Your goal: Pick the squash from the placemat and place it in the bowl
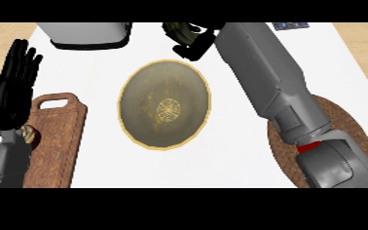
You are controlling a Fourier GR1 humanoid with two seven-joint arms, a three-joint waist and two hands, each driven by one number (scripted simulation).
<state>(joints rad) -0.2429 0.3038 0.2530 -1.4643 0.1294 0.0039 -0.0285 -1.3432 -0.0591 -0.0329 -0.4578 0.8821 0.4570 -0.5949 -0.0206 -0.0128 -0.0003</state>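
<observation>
gripping squash (pixel 184 32) in right hand (pixel 193 46), beyond bowl (pixel 164 105).

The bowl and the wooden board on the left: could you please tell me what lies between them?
In the head view, only bare white counter lies between the bowl and the board; they stand apart.

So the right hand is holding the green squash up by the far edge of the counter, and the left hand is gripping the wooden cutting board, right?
Not quite. The head view shows the left hand open with fingers straight, resting above the brown wooden cutting board, not gripping it. The rest holds: the right hand is curled round the dark green squash near the counter's far edge, beyond the round golden-rimmed bowl.
</observation>
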